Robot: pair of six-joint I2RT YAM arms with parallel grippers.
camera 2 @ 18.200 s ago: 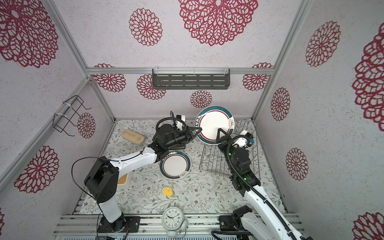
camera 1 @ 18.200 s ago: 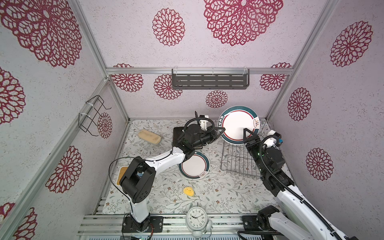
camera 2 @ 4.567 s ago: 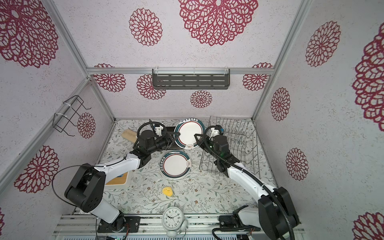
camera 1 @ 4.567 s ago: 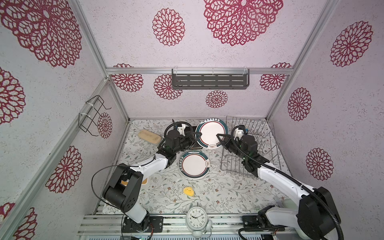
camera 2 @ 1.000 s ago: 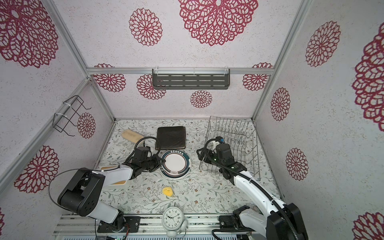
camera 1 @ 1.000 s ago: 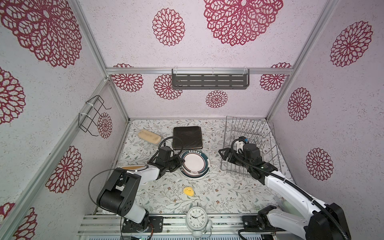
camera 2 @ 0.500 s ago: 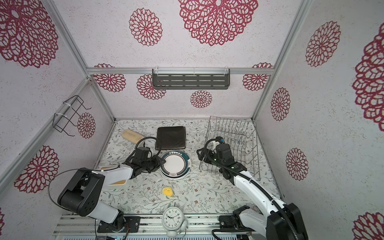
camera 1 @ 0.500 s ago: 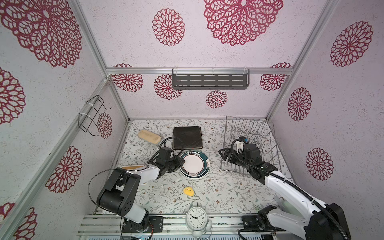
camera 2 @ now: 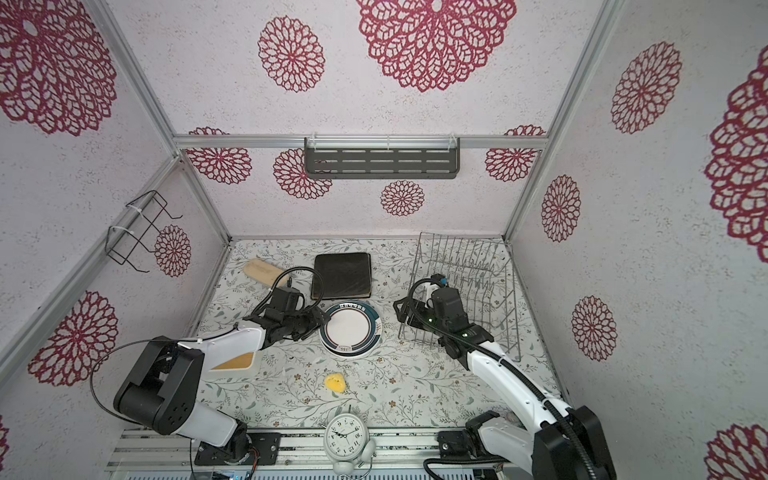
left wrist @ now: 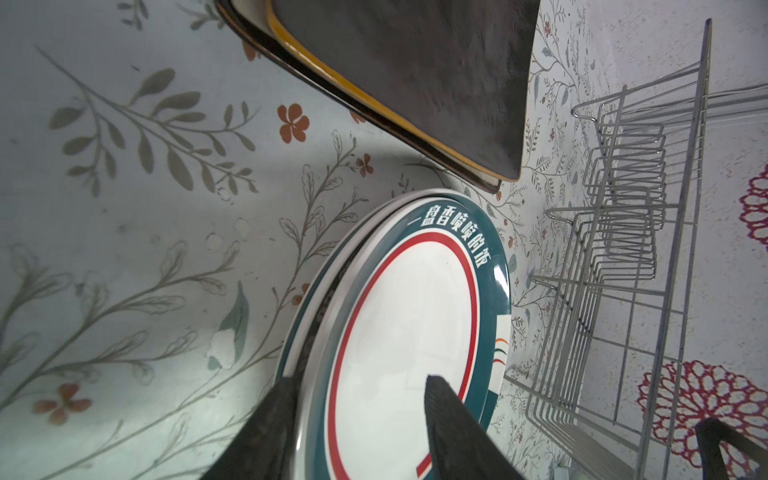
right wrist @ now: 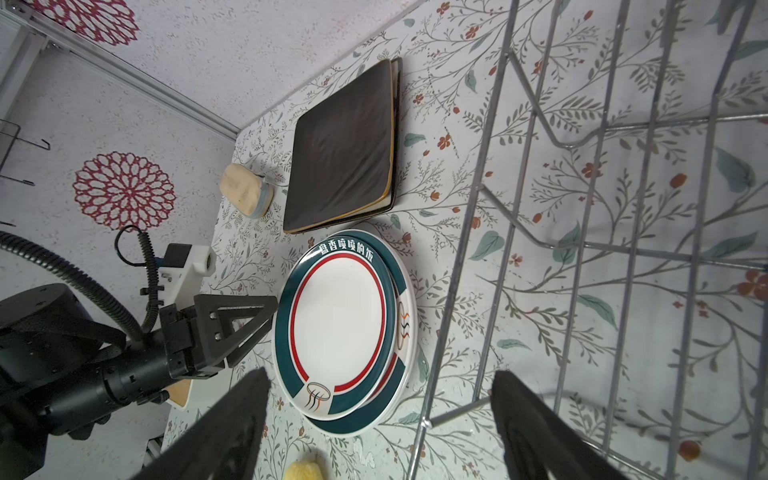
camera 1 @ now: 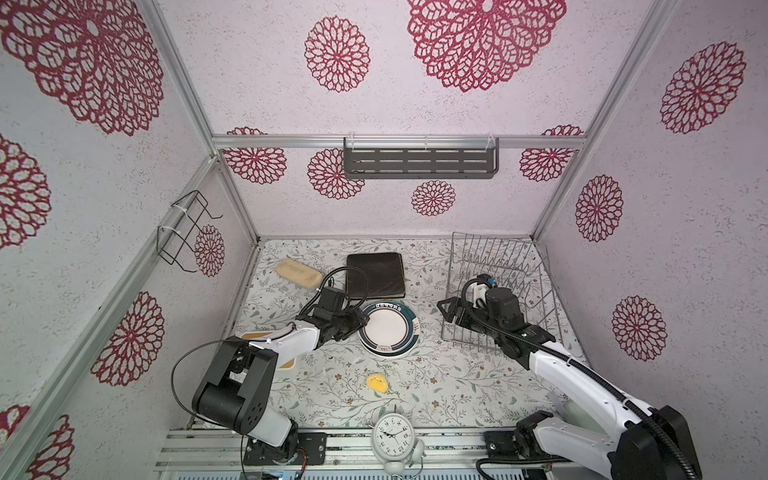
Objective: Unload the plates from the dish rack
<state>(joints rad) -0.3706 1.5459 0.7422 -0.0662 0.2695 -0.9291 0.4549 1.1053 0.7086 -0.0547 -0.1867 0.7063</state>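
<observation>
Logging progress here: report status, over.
Left gripper open at round plates' rim. Right gripper open, empty, beside rack. Rack bare; square plates stacked on table too. Nothing blocking.

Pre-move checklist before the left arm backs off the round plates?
1. Dish rack free of plates: ok.
2. Round plates stacked, top one slightly offset: ok.
3. Square plates stacked flat beside them: ok.
4. Left gripper open: ok.
5. Its fingers clear of the top plate's rim: not ok, they straddle it.
6. Right gripper open, empty: ok.
</observation>
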